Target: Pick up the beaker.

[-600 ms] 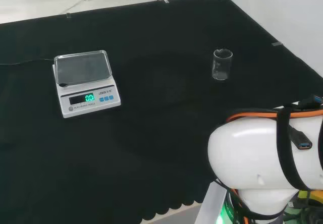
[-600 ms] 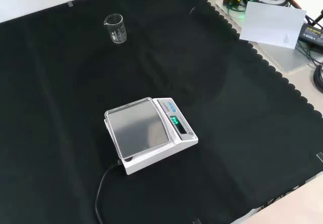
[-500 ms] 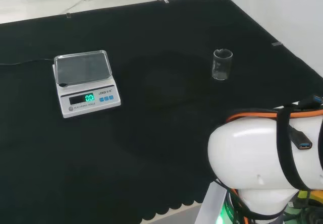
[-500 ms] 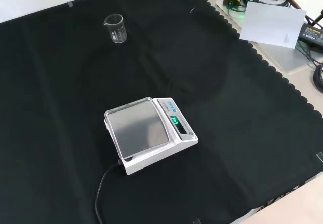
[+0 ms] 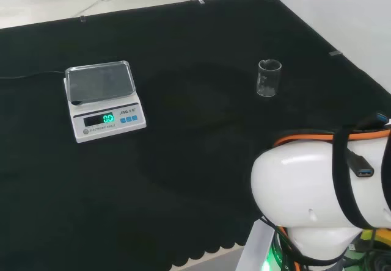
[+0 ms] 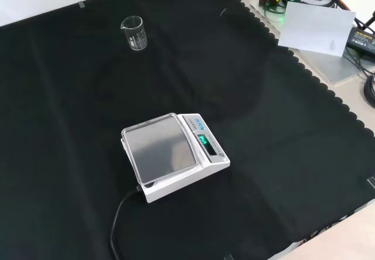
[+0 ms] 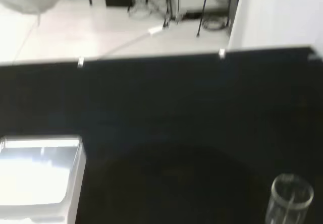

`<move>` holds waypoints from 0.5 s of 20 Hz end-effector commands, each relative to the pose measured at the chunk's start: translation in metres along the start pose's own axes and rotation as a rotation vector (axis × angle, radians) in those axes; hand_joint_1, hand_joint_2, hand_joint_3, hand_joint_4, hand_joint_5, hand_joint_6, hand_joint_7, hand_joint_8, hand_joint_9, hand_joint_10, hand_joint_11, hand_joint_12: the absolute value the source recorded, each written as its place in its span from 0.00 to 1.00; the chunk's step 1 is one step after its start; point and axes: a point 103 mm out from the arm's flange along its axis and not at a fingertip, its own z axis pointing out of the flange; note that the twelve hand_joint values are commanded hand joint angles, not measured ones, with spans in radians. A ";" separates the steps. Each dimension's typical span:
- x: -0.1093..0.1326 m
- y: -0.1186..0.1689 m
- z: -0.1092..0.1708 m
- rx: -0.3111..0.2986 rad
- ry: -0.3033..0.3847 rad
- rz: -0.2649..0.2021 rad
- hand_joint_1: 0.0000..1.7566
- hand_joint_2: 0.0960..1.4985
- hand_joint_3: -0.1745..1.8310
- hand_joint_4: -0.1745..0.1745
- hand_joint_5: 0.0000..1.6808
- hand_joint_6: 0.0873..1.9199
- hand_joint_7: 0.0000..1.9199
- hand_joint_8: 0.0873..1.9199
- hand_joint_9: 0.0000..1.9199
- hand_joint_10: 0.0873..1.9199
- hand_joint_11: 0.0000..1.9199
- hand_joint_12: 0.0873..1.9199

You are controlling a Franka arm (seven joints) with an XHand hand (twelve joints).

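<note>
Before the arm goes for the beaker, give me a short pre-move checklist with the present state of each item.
1. Beaker upright on the black cloth: ok; it stands open end up in the head and front views.
2. Beaker free of neighbours: ok; the scale sits well apart from it in the head view.
3. Beaker empty: cannot tell; the clear glass shows no obvious contents.
4. Space around the beaker open for approach: ok; bare cloth on all sides in the front view.
5. Hand's finger state: cannot tell.
6. Scale pan free of objects: ok; nothing rests on it.
</note>
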 end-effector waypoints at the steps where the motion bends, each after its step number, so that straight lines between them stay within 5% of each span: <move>1: -0.059 -0.020 -0.085 -0.085 0.026 0.087 0.39 0.36 0.24 0.45 0.29 0.06 0.33 0.32 0.39 0.34 0.25 0.70; 10: -0.061 0.007 -0.057 -0.045 -0.003 0.103 0.39 0.36 0.24 0.45 0.29 0.06 0.33 0.32 0.39 0.34 0.25 0.70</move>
